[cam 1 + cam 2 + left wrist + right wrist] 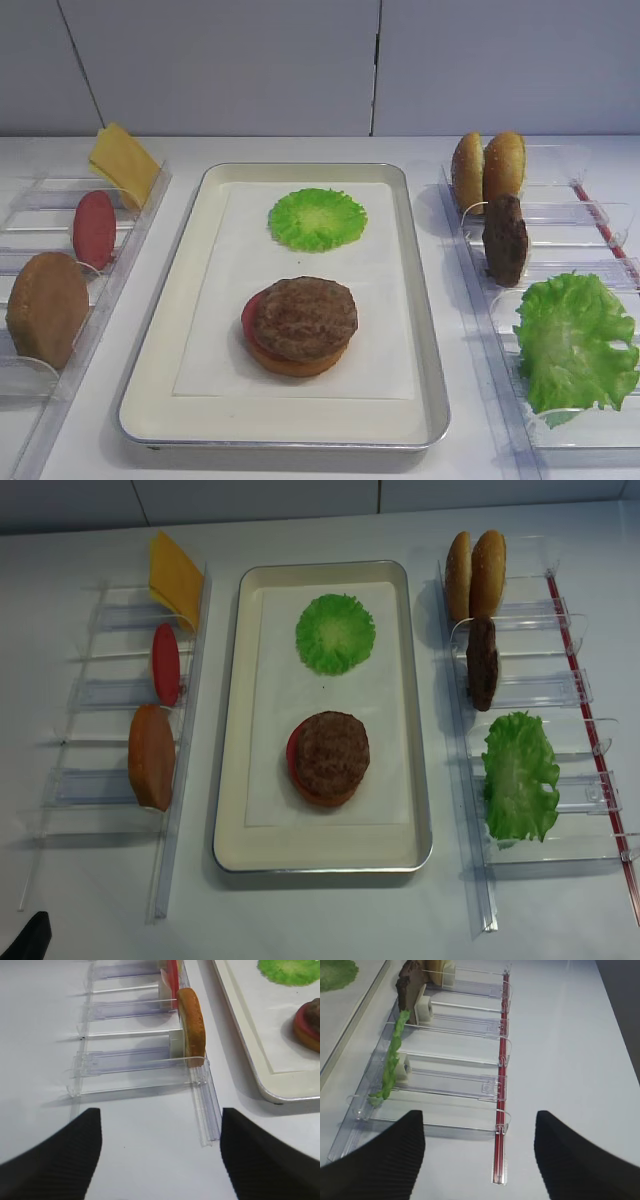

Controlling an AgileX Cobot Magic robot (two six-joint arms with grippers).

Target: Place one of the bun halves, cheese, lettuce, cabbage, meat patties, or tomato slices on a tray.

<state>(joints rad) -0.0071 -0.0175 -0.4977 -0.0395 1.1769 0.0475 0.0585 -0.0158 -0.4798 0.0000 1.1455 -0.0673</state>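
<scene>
The silver tray (200,300) sits in the middle, lined with white paper. On it lies a round green cabbage leaf (317,217) and a stack: a bun half, a tomato slice and a meat patty (303,318) on top. The left rack holds cheese (123,160), a tomato slice (94,228) and a bun half (47,307). The right rack holds two bun halves (485,168), a meat patty (505,238) and lettuce (575,340). My left gripper (160,1116) is open over bare table near the left rack's front end. My right gripper (479,1116) is open before the right rack, empty.
Both clear plastic racks (110,780) (560,780) flank the tray, with upright dividers. A red strip (501,1110) runs along the right rack's outer edge. A dark bit of the left arm (30,935) shows at the near left corner. A white wall stands behind.
</scene>
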